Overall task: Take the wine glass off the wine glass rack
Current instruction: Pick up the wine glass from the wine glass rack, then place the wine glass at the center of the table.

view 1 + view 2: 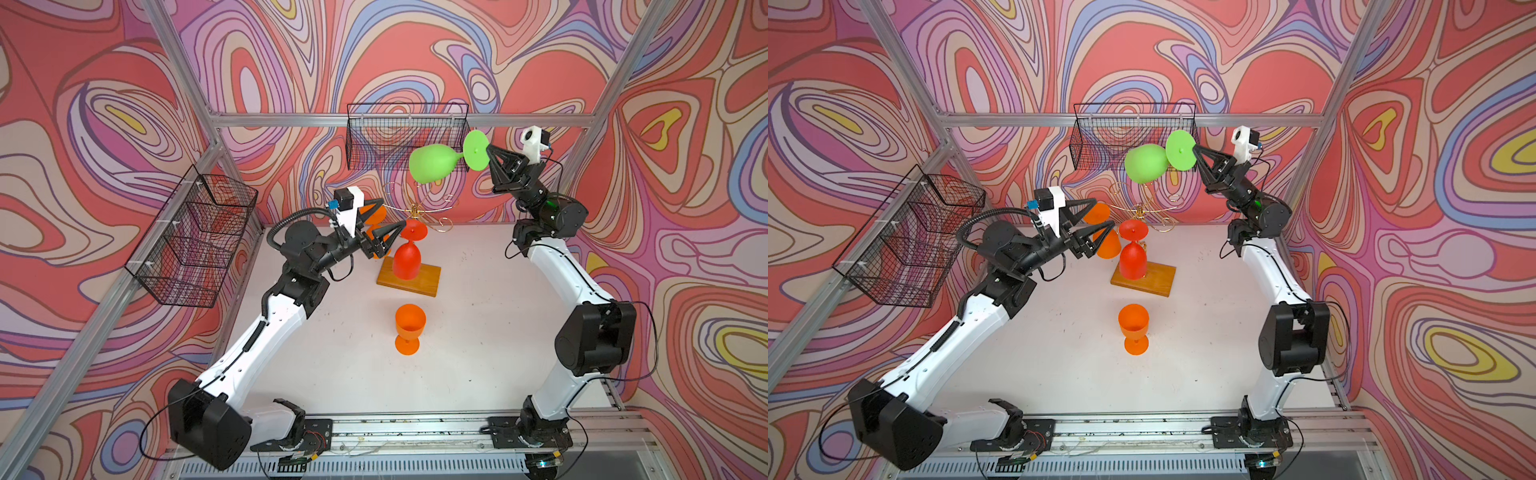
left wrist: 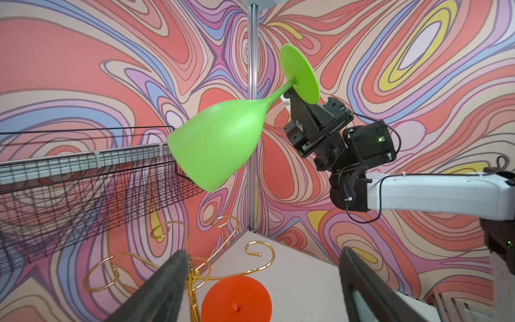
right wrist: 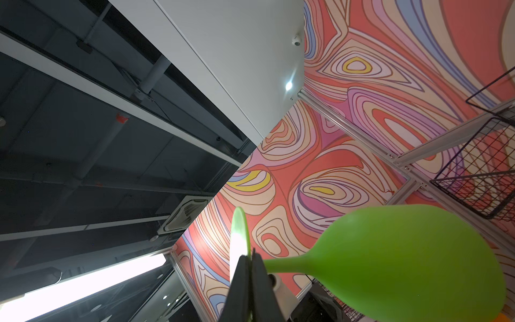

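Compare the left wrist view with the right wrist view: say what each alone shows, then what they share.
Only the left wrist view shows the rack and the foot of the red glass. Only the right wrist view shows the ceiling and a lit lamp. Both show the green glass with the right gripper shut on its foot, and a black basket.

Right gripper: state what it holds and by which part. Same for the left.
The right gripper is shut on the green wine glass, pinching the rim of its round foot. The left gripper is open and holds nothing.
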